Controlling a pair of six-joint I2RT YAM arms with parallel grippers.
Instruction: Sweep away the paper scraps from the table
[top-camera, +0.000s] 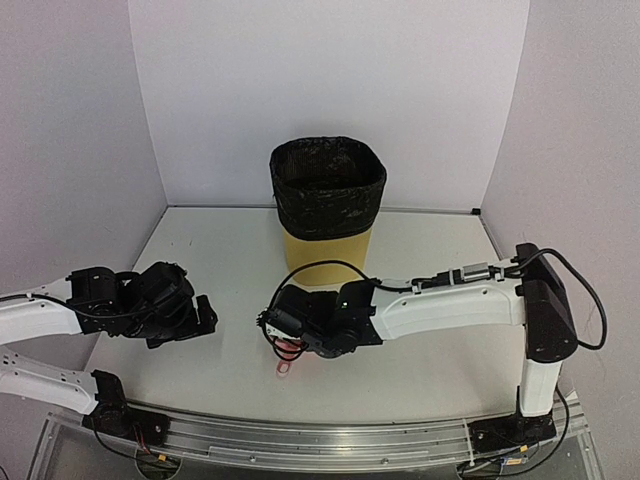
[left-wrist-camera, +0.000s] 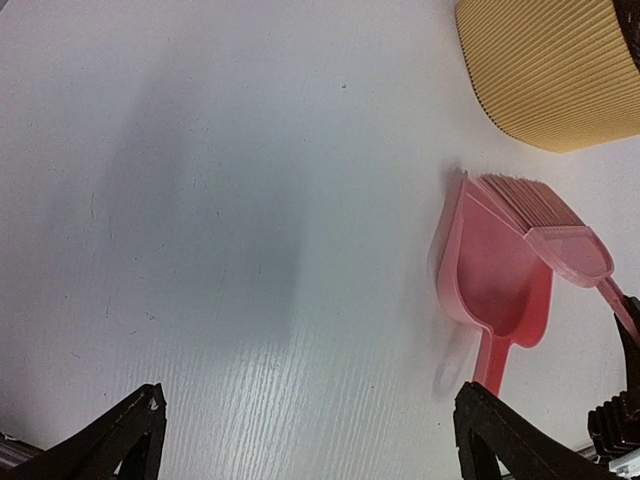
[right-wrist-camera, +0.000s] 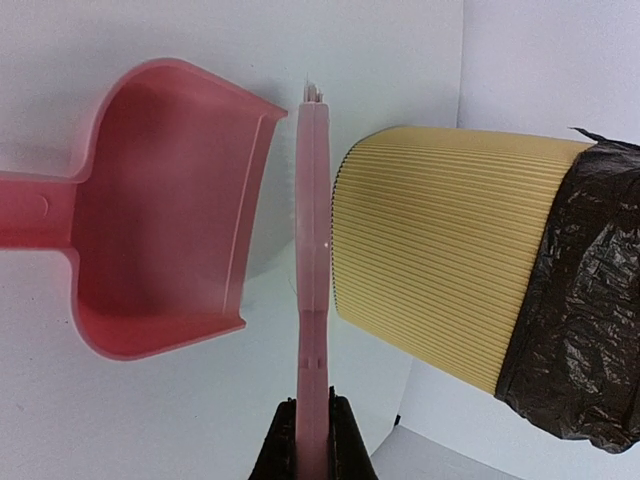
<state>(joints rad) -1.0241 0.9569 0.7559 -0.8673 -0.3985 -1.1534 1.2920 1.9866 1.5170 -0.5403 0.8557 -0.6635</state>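
No paper scraps show in any view. In the right wrist view my right gripper (right-wrist-camera: 312, 447) is shut on the handle of a pink brush (right-wrist-camera: 312, 230), seen edge-on. A pink dustpan (right-wrist-camera: 170, 210) lies just left of the brush, with nothing in its scoop. From above, the right gripper (top-camera: 272, 325) hangs over the table (top-camera: 430, 350) in front of the bin, with the dustpan handle (top-camera: 285, 368) poking out below it. My left gripper (top-camera: 205, 315) is open over bare table to the left. In its own view the left gripper (left-wrist-camera: 310, 445) holds nothing, and the dustpan (left-wrist-camera: 495, 285) and brush (left-wrist-camera: 550, 225) lie to the right.
A yellow ribbed bin (top-camera: 325, 205) lined with a black bag (right-wrist-camera: 580, 290) stands at the middle back, close to the right of the brush. It also shows as the bin (left-wrist-camera: 550, 70) at the top right of the left wrist view. White walls close in the table.
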